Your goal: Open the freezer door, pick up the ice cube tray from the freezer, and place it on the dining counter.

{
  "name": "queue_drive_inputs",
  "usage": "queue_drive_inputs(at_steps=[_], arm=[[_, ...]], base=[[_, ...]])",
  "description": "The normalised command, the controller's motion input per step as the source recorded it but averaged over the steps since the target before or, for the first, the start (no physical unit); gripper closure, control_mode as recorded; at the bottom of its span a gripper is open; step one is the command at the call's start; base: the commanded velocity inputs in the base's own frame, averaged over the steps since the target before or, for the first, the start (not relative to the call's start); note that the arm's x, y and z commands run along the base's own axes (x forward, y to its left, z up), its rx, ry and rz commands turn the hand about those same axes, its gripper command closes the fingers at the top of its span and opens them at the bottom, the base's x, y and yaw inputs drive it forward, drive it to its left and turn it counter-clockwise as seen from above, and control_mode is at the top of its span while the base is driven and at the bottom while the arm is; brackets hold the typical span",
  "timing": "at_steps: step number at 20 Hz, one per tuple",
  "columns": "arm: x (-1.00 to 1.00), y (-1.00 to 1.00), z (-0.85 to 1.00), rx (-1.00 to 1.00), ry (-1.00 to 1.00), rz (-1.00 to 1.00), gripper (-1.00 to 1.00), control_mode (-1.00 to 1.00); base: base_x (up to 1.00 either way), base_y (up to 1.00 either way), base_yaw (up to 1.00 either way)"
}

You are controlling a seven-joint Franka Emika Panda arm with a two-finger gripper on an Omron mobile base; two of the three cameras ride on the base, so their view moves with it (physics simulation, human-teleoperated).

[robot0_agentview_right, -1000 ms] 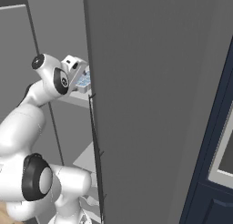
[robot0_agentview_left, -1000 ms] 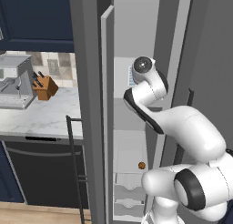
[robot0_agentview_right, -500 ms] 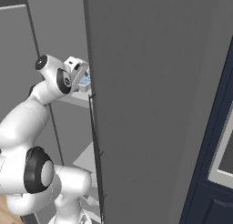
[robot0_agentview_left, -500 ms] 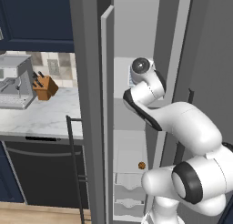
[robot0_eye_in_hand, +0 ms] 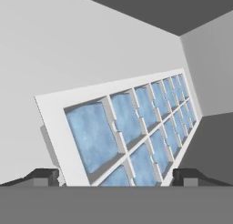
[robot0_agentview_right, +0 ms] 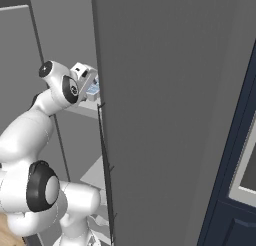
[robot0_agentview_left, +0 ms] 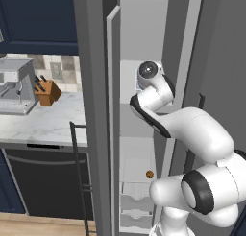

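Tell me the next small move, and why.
Probably close the end effector on the ice cube tray: its fingertips stand wide apart on either side of the tray's near end on the freezer shelf, so a grasp looks lined up.

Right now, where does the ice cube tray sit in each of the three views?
Left base view: I cannot make the ice cube tray out; the arm covers that shelf.
Right base view: upper left, a blue sliver beside the hand.
Hand view: centre, ice cube tray between the open end effector's fingertips.
Shared landmark: the freezer shelf.
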Motion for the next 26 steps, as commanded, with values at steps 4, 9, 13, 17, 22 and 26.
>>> queue_drive_inputs(at_steps=[4,9,13,17,22,26], arm=[[0.00,0.00,0.00,0.00,0.00,0.00,-1.00,-1.00],[0.00,0.00,0.00,0.00,0.00,0.00,-1.00,-1.00],[0.00,0.00,0.00,0.00,0.00,0.00,1.00,-1.00],[0.00,0.00,0.00,0.00,0.00,0.00,1.00,-1.00],[0.00,0.00,0.00,0.00,0.00,0.00,1.00,-1.00],[0.00,0.00,0.00,0.00,0.00,0.00,1.00,-1.00]], base=[[0.00,0.00,0.00],[0.00,0.00,0.00],[0.00,0.00,0.00],[0.00,0.00,0.00],[0.00,0.00,0.00],[0.00,0.00,0.00]])
